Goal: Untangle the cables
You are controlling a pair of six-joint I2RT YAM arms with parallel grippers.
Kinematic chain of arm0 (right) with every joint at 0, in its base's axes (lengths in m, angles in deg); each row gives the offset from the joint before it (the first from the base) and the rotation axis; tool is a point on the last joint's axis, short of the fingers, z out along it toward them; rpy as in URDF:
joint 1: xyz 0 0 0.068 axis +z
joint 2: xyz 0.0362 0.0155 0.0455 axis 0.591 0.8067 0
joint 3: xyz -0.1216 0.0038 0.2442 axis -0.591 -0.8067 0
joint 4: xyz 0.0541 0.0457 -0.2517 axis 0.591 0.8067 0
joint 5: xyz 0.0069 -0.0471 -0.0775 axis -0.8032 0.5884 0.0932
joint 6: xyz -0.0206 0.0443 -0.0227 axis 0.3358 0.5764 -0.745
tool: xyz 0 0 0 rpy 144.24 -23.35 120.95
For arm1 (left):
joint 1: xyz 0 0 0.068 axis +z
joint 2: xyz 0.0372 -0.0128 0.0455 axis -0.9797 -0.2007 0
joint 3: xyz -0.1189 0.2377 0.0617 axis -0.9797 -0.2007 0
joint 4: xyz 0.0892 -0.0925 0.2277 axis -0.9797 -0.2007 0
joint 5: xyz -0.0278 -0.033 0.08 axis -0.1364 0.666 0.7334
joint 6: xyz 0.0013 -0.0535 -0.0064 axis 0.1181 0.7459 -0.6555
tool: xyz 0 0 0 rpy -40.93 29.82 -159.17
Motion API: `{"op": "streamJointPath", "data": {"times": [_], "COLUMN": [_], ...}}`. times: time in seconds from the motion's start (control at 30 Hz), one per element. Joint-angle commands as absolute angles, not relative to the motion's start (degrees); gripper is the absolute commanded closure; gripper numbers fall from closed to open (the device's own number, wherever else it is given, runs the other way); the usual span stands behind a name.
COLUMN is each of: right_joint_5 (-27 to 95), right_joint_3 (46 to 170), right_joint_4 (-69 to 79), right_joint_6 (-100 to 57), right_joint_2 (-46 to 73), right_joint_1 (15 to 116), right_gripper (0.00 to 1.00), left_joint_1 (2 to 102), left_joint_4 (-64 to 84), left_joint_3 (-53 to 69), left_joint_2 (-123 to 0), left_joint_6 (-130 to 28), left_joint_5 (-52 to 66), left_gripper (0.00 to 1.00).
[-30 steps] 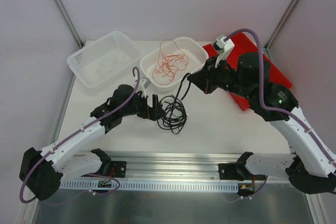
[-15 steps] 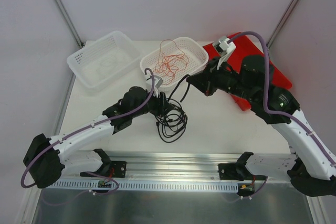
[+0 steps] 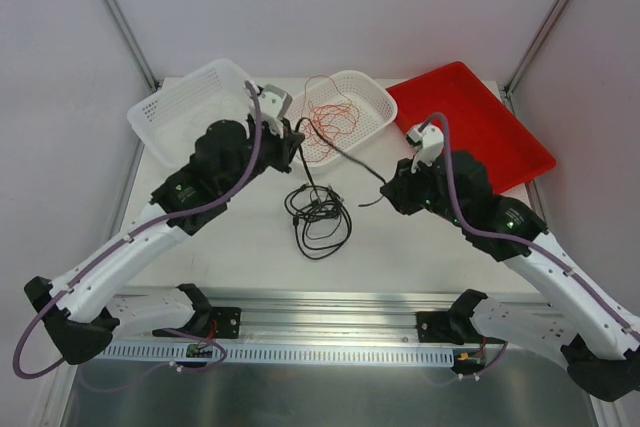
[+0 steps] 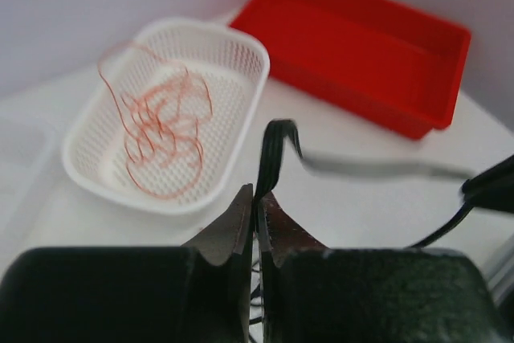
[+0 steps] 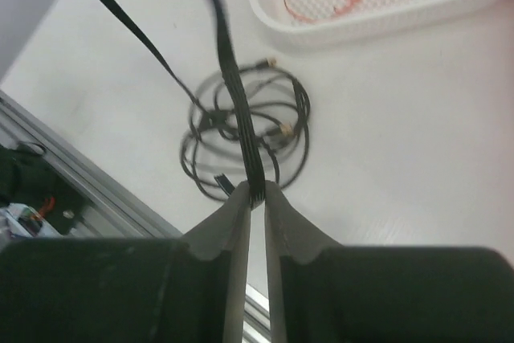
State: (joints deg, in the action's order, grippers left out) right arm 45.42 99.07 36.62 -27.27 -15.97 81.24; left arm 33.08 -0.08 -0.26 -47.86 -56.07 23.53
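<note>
Above worktop (image 3: 420, 247) middle, black cable (image 3: 340, 154) runs slack between both hands. Left hand (image 4: 255, 196) up beside white basket (image 3: 352, 75), fingers clamped tight on cable. Right hand (image 5: 257, 192) lower, fingers nearly together, same cable pinched at tips. Black coil (image 3: 318, 217) lies on worktop underneath. Red-orange cables (image 3: 328, 117) sit loose inside basket. Red tray (image 3: 480, 127) at far right.

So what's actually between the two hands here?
A black cable runs from the left hand to the right hand, black coil on the table beneath; clearest in the top view.
</note>
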Motion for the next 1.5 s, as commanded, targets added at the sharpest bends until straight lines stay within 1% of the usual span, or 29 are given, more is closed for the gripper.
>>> {"op": "streamJointPath", "data": {"times": [0.0, 0.07, 0.1, 0.2, 0.3, 0.33, 0.4, 0.43, 0.5, 0.67, 0.83, 1.1, 1.27, 1.33, 1.47], "right_joint_5": [48.24, 47.1, 46.66, 46.04, 44.82, 44.29, 42.45, 40.09, 38.32, 31.55, 27.33, 26.97, 33.99, 36.8, 37.43], "right_joint_3": [94.65, 93.06, 92.8, 92.53, 92.79, 92.71, 92.62, 92.53, 91.83, 89.46, 85.16, 82.52, 82.51, 82.77, 82.86], "right_joint_4": [37.32, 37.24, 37.24, 37.15, 36.72, 36.27, 34.96, 34.34, 31.63, 23.98, 10.98, -7.74, -11.19, -10.14, -4.27], "right_joint_6": [-25.52, -25.08, -25.25, -25.87, -26.66, -26.92, -27.36, -27.45, -27.37, -25.7, -22.45, -19.81, -18.75, -19.28, -21.82], "right_joint_2": [-16.24, -15.97, -15.8, -15.54, -15.36, -15.36, -15.45, -15.36, -15.36, -14.74, -11.32, 0.7, 4.77, 4.86, 1.53], "right_joint_1": [81.05, 81.05, 81.14, 81.14, 81.05, 81.05, 81.14, 81.05, 81.05, 81.58, 82.63, 87.64, 89.4, 89.92, 90.89], "right_gripper": [0.84, 0.79, 0.75, 0.71, 0.52, 0.44, 0.38, 0.33, 0.29, 0.27, 0.26, 0.26, 0.26, 0.26, 0.26], "left_joint_1": [32.98, 32.98, 32.98, 32.98, 32.98, 32.98, 32.9, 32.9, 32.9, 32.89, 32.63, 32.28, 31.75, 31.67, 31.67], "left_joint_4": [-3.75, -5.77, -6.3, -7.45, -7.8, -8.41, -9.55, -9.47, -9.65, -9.47, -9.47, -9.47, -9.56, -9.47, -9.47], "left_joint_3": [14.41, 19.19, 22.95, 27.63, 28.09, 28.09, 27.39, 26.95, 25.46, 23.17, 23.25, 25.89, 27.91, 27.47, 24.32], "left_joint_2": [-47.2, -49.14, -49.67, -50.99, -51.34, -51.78, -51.96, -52.04, -52.13, -52.83, -54.77, -56.35, -56.44, -56.0, -55.73], "left_joint_6": [-66.59, -68.44, -69.05, -68.62, -67.13, -66.43, -63.89, -62.92, -59.6, -52.64, -45.77, -37.87, -36.1, -35.92, -36.1], "left_joint_5": [29.01, 28.05, 27.18, 25.07, 23.04, 22.25, 20.32, 19.44, 17.33, 13.46, 11.52, 13.54, 12.75, 13.36, 14.51], "left_gripper": [1.0, 1.0, 1.0, 1.0, 1.0, 1.0, 1.0, 1.0, 1.0, 1.0, 1.0, 1.0, 1.0, 1.0, 1.0]}}
